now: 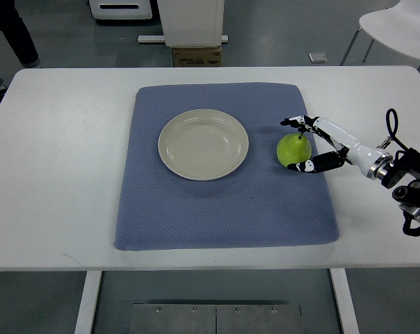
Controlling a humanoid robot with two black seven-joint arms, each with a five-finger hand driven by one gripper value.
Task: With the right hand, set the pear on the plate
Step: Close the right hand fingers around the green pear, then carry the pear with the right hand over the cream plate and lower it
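top view | right hand [314, 145] reaches in from right edge, fingers [295, 122] curled around green pear [292, 150], not yet closed on it | pear sits on blue mat [224, 209], just right of cream plate [204, 144], not touching it | mat lies on white table [57, 174]

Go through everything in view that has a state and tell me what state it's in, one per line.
pear: upright on the blue mat, right of the plate, not on it
plate: empty, toward the back left of the mat
blue mat: flat on the table
right hand: fingers around the pear
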